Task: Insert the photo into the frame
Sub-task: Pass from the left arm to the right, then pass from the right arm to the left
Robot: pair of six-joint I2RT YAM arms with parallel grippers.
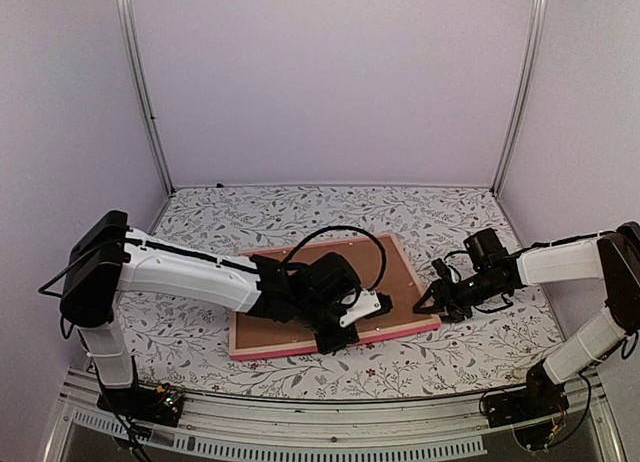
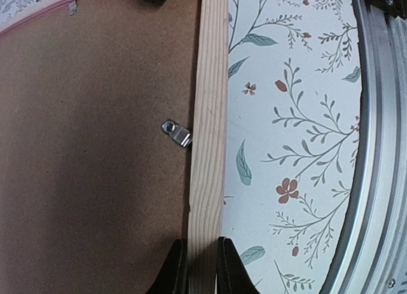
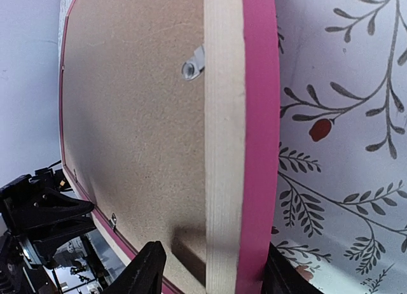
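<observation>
Frame point(image 1: 290, 349) lies face down on floral table point(image 1: 450, 222), pink edge outward, brown backing board point(image 1: 385, 267) up. Metal clip point(image 2: 177, 133) sits against pale wood rail in left wrist view. Left claw point(image 2: 198, 265) at near edge, fingers point(image 2: 175, 272) pinched narrow on rail. Right claw point(image 3: 213, 272) at right-hand edge, straddling it wide; one finger point(image 3: 146, 268) stands apart above backing board.

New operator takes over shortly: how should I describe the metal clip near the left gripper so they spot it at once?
Find the pink frame lying face down, brown backing up. Follow the pale wooden rail pinched by the left gripper. The clip is the small silver tab bridging rail and backing, the only shiny metal on that stretch.
</observation>
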